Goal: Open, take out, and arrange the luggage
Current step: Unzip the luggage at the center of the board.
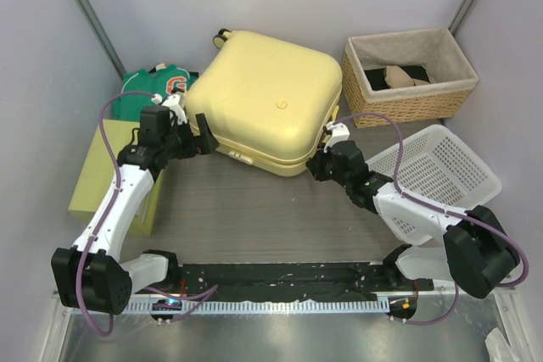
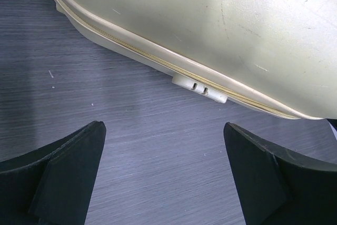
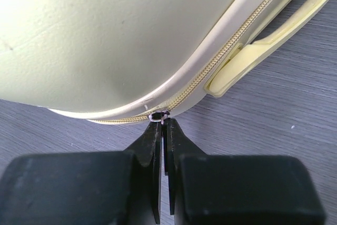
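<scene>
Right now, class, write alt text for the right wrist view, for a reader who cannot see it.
The right claw, closed, pinches the zip pull at a rounded corner of the pale yellow luggage, which fills the upper frame. A yellow side handle lies to the right, over the grey wood-grain table.

My left: yellow-green box [image 1: 93,177], green printed garment [image 1: 144,84] behind it. Far right: cloth-lined wicker basket [image 1: 416,106], dark and beige items [image 1: 399,76] inside; white plastic lattice basket [image 1: 437,167] nearer.
</scene>
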Tool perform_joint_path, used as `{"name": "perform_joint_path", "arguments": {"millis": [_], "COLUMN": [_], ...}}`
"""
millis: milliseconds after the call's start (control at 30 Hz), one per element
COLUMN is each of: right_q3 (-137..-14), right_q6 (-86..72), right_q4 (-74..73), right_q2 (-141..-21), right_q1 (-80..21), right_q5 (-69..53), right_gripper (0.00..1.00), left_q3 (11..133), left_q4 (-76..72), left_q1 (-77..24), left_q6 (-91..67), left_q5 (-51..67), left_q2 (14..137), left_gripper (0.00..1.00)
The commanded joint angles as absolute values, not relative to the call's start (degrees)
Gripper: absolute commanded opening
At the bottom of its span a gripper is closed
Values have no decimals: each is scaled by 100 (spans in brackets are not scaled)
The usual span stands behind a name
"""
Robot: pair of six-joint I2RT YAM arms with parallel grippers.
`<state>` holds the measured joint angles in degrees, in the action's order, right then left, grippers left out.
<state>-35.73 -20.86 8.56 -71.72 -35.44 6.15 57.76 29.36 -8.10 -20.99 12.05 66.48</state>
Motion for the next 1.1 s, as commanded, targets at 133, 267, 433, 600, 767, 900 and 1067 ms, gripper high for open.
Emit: {"name": "perform_joint_path", "arguments": {"millis": [133,267,433,600,767,900,1067], "right_q3": [-3770,-3920,-4113,-4236,-4473,-4780,-4843], "right_q6": [-1855,-1741,-1565,-1591,-1574,-1389,-1292], "right_q4": [1213,1213,1178,1029,669,431,247], "right_q2": [-7110,-7198,-7435,-7515,-7339,-7444,-7251], "right_q1": [-2602,-2312,-2294,-2303,-2207,-2145,-2118], "right_q5": [79,-316,-659,-572,-133,237,395], "right_gripper": [1,1,1,1,1,4,10], "left_q3": [5757,5766,5792,5950,6388,6583,6434], "left_q4": [2777,2786,2786,2707,2777,2804,2716], "left_q1": [-756,-756,-756,-721,-650,-624,-528], "left_q6": [-2118,-2118,-2127,-2171,-2188,-2215,-2285], "left_q5": [1178,1152,1116,1432,1512,1494,1564], "left_q2": [6671,6680,6724,6890,7154,7330,7348], "left_gripper": [100,100,100,100,100,100,100]}}
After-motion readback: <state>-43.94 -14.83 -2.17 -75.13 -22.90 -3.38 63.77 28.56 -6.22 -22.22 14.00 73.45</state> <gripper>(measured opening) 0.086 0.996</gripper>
